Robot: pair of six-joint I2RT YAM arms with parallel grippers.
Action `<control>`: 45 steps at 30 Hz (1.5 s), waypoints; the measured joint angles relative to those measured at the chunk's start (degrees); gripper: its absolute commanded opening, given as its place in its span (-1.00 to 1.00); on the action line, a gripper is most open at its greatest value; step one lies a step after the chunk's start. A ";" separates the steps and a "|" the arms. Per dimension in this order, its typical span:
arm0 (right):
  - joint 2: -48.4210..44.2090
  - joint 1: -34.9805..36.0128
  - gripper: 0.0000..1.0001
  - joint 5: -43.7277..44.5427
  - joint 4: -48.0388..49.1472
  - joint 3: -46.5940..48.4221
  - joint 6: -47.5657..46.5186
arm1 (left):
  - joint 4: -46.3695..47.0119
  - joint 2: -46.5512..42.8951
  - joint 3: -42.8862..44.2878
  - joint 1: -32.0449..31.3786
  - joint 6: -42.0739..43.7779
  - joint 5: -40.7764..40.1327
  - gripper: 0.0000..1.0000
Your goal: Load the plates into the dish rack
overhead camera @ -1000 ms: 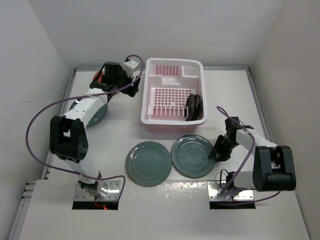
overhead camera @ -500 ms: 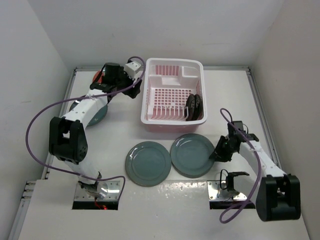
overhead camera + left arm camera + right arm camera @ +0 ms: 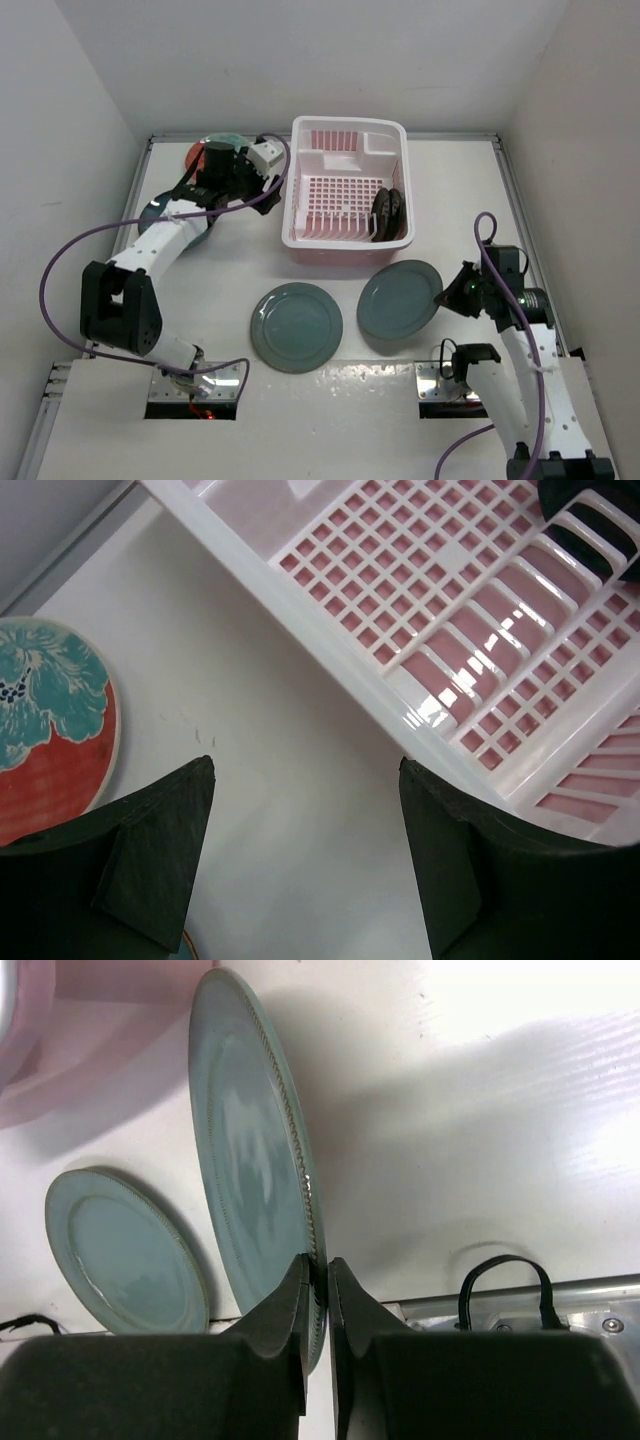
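My right gripper (image 3: 452,295) is shut on the rim of a large grey-teal plate (image 3: 400,300) and holds it tilted off the table; it also shows edge-on in the right wrist view (image 3: 255,1170). The second grey-teal plate (image 3: 297,327) lies flat to its left. The pink-and-white dish rack (image 3: 345,185) holds two small black plates (image 3: 387,212) upright at its right. My left gripper (image 3: 248,170) is open and empty by the rack's left wall (image 3: 330,640). The red plate (image 3: 50,730) lies to its left. The darker teal plate (image 3: 152,213) lies under the left arm.
White walls close the table on the left, back and right. The arm bases and their metal plates (image 3: 455,380) sit at the near edge. A purple cable (image 3: 60,255) loops off the left arm.
My right gripper has lifted the grey-teal plate off the table and tilted it up. My left gripper has shifted slightly toward the near edge beside the rack.
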 measured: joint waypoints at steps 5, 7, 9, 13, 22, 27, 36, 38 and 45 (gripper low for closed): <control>-2.67 -0.04 -1.00 0.37 -1.90 -1.33 1.18 | 0.33 -3.32 -3.13 -2.47 1.33 -0.92 0.58; -3.50 -0.02 -1.00 1.25 -2.14 -1.33 1.31 | 0.63 -4.94 -3.82 -3.34 1.68 -1.55 0.58; -4.52 -0.02 -1.00 1.97 -2.32 -1.33 1.22 | 0.94 -6.58 -4.35 -3.98 2.38 -2.14 0.55; -5.05 -0.02 -1.00 1.73 -0.28 -3.39 0.90 | 0.48 -9.20 -5.16 -5.51 4.50 -1.01 0.41; -6.27 -0.02 -1.00 0.98 2.62 -6.69 3.30 | -9.79 -12.37 -6.99 -11.34 21.16 13.38 0.53; -4.20 -0.02 -1.00 0.85 2.54 -4.46 6.23 | -12.55 -12.28 -7.54 -17.44 26.77 16.65 0.61; -5.14 -0.02 -1.00 1.16 1.20 -2.43 14.84 | -9.25 -8.55 -7.63 -32.02 25.68 13.40 0.66; -5.79 -0.02 -1.00 1.33 0.42 -2.43 16.26 | -7.21 -8.26 -8.15 -36.09 24.59 11.76 0.66; -8.00 -0.02 -1.00 2.80 -2.12 -1.90 18.23 | 0.26 -6.08 -11.65 -51.60 17.20 1.88 0.74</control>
